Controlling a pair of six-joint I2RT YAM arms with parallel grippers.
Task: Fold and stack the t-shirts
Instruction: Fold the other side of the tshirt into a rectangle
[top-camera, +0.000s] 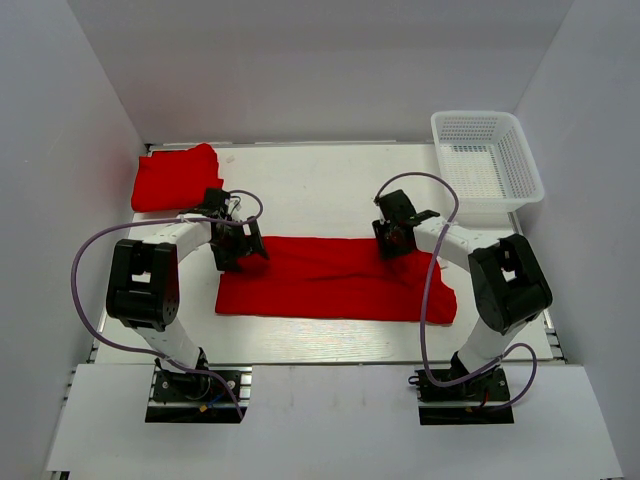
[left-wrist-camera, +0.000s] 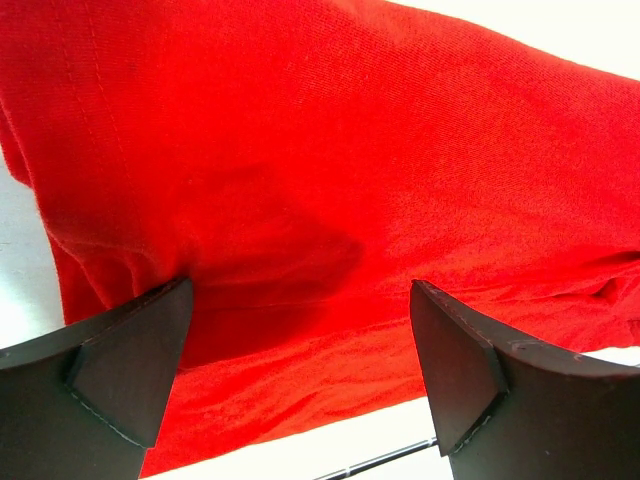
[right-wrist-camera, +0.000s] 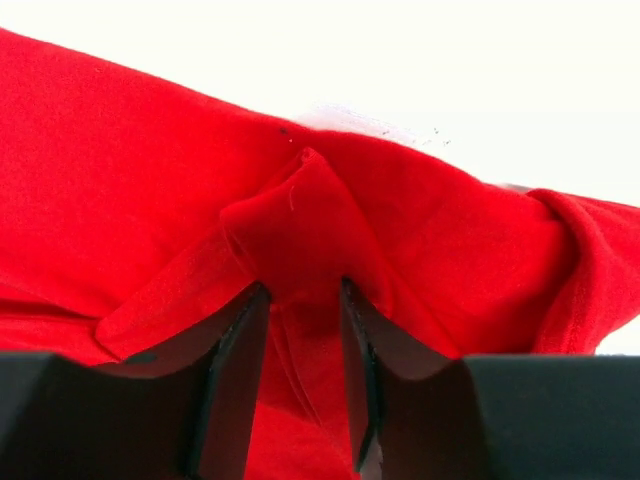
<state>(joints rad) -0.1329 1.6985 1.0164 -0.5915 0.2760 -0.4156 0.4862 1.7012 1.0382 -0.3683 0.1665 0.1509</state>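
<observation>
- Spread t-shirt (top-camera: 335, 280) is lying as a long red band across the middle of the worktop (top-camera: 320, 180), closer to the near edge, running left to right.
- Its far long edge is looking straight. The near right corner is sagging a little toward the near edge.
- Left pincer (top-camera: 240, 252) is sitting over the left end of that band, jaws standing wide apart.
- In the left wrist view both fingers (left-wrist-camera: 130, 360) are showing with flat red cloth filling the gap between them. Nothing is being gripped, and I cannot tell whether the tips are touching the fabric.
- Right pincer (top-camera: 392, 240) is sitting at the far edge of the band, near its right end.
- In the right wrist view its fingers (right-wrist-camera: 235, 370) are standing close together, still closing around a raised ridge of the red cloth between them, so it is not yet clamping the spread t-shirt.
- Folded t-shirt (top-camera: 175, 178) is lying in the far left corner, well apart from the band.
- White mesh basket (top-camera: 475, 114) is sitting in the far right corner.
</observation>
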